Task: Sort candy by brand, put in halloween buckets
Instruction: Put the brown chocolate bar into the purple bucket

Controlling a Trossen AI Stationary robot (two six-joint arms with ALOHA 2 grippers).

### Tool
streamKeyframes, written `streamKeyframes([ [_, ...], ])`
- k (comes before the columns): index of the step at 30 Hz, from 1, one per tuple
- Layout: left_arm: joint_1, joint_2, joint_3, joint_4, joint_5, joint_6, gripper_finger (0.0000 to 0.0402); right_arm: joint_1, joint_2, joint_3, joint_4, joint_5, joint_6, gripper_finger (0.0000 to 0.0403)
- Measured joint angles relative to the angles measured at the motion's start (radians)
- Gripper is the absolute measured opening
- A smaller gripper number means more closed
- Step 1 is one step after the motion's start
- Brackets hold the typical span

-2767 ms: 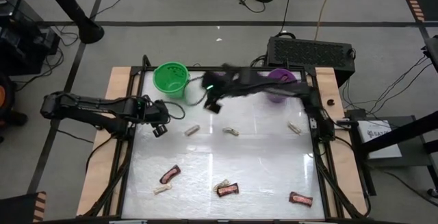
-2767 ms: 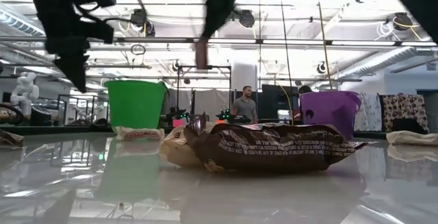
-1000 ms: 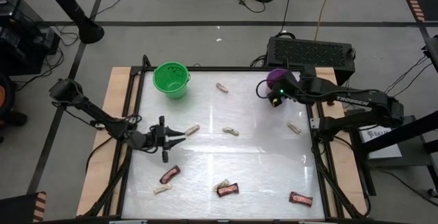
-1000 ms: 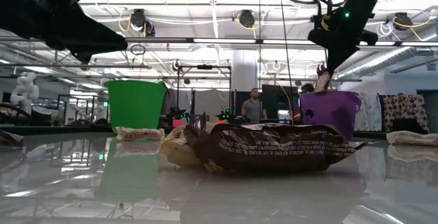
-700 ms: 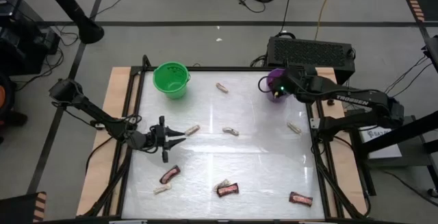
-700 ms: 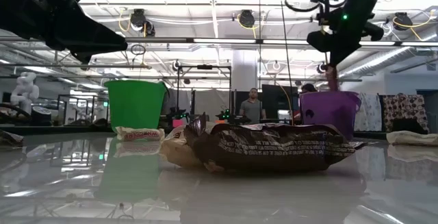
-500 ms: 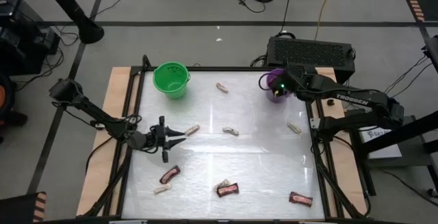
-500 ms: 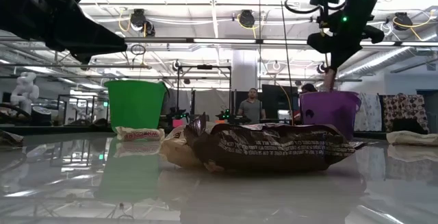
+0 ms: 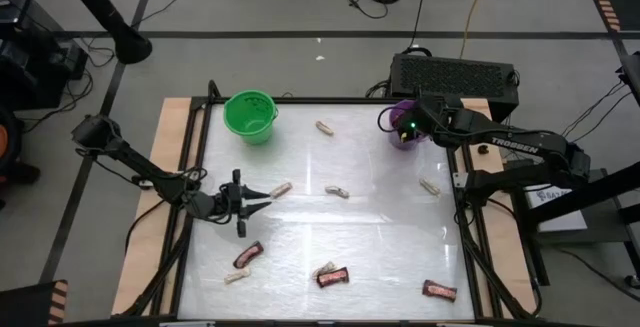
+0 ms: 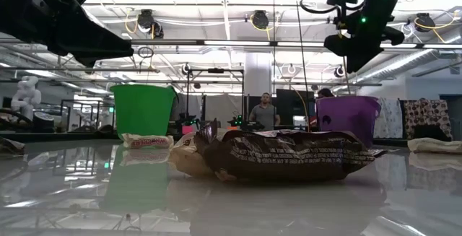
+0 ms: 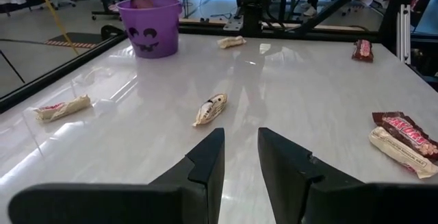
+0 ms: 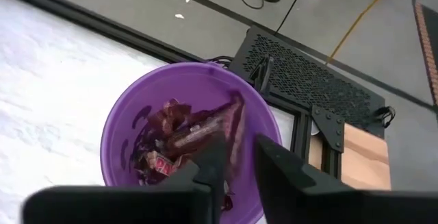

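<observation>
My right gripper [image 12: 238,145] hangs open over the purple bucket [image 12: 123,135] at the table's far right and points down into it. Several dark red-brown bars [image 12: 195,131] lie inside, one leaning up under the fingers. My left gripper [image 11: 239,142] stands open and holds nothing. It hovers near the table's left side [image 9: 262,199], facing a pale candy [image 9: 281,189]. The green bucket [image 9: 249,115] stands at the far left. More pale pieces [image 9: 338,191] and dark bars [image 9: 334,278] lie flat on the white tabletop.
Loose candy lies scattered: pale pieces at the far middle [image 9: 324,126] and right [image 9: 430,185], dark bars near the front edge [image 9: 248,255] [image 9: 438,290]. A black frame rail [image 9: 460,227] borders the table. A person [image 10: 265,112] stands in the room beyond.
My right gripper has shifted a long way toward the far right, over the purple bucket, and has turned. The dark piece that hung below its fingers no longer hangs there in the low view. My left gripper has moved and risen a little.
</observation>
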Motion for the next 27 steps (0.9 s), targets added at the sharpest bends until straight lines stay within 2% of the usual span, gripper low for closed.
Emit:
streamKeyframes([
  [5,0.0,0.0,0.0,0.0,0.0,-0.005,0.0098,0.0,0.0,0.027,-0.001,-0.013,-0.06,0.0105],
  [7,0.0,0.0,0.0,0.0,0.0,-0.005,0.0098,0.001,0.0,0.061,-0.002,-0.075,-0.067,0.0115],
  [11,0.0,0.0,0.0,0.001,0.0,-0.007,0.0098,0.007,0.0,0.155,0.003,-0.3,-0.063,0.0122],
  [14,0.0,0.0,0.0,0.001,0.0,-0.008,0.0098,0.056,-0.001,0.194,0.03,-0.5,-0.041,0.0123],
  [16,0.0,0.0,0.001,0.001,0.0,-0.008,0.0098,0.117,-0.001,0.198,0.063,-0.613,-0.006,0.0123],
  [19,0.0,0.0,0.001,0.001,0.011,-0.008,0.0098,0.242,0.004,0.198,0.084,-0.703,0.075,0.0123],
  [27,0.0,0.0,0.001,0.004,0.03,-0.01,0.0098,0.653,0.098,0.198,0.128,-0.763,0.399,0.0123],
])
